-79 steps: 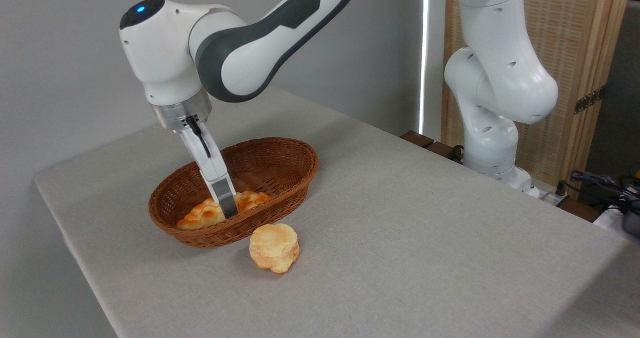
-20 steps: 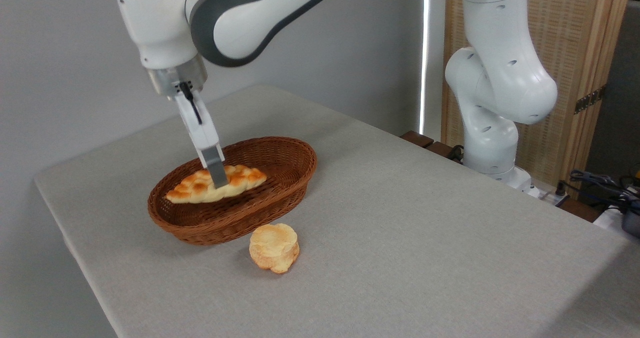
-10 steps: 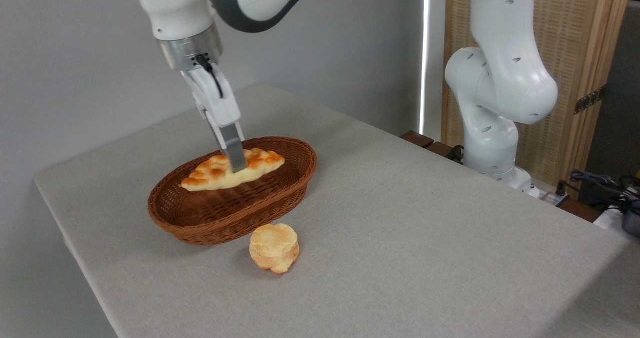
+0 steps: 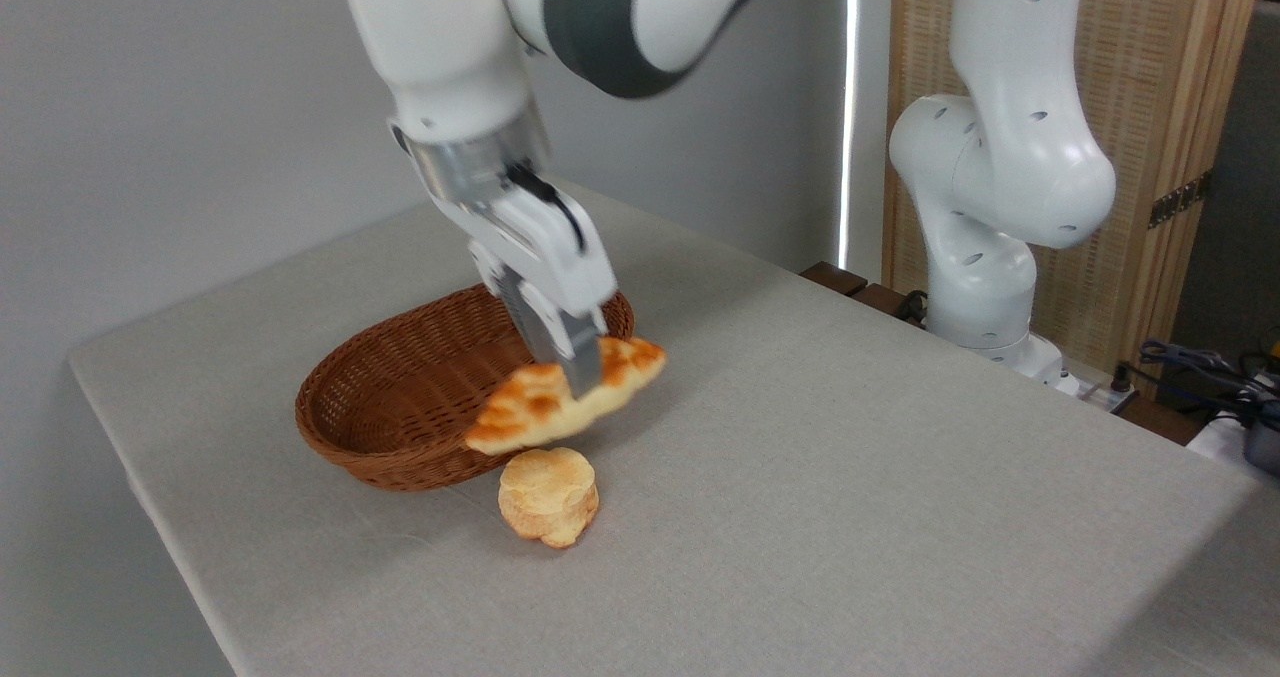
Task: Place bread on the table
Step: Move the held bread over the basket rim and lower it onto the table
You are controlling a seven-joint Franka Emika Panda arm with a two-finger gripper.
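So the bread [image 4: 560, 397] is being carried in the air right now, near the middle of the frame, pinched around its midsection by the fingers [image 4: 578, 369], which are closed on it. Grabbing it at the middle makes sense for a long braided loaf, since the weight is being kept roughly balanced on both sides. It's still being held at a tilt though, with the pale left end drooping lower and the right end riding higher, probably because the gripper [image 4: 580, 377] itself is being angled down from the upper left.

The loaf is being held over the right-hand rim of the wicker basket [image 4: 400, 407], partly out past it, so it's no longer resting inside. The basket looks empty from this angle. It's being kept high enough to clear the rim, which is likely the whole point of the lift.

A small round bun [image 4: 548, 495] is sitting on the table [image 4: 850, 477] just below the loaf's lower end, apart from it but close in the picture. That's something to be watched: if the bread is lowered straight down here, the bun could get bumped. Plenty of bare grey cloth is being left open toward the right and lower right of the frame, so that looks like the safer drop zone.
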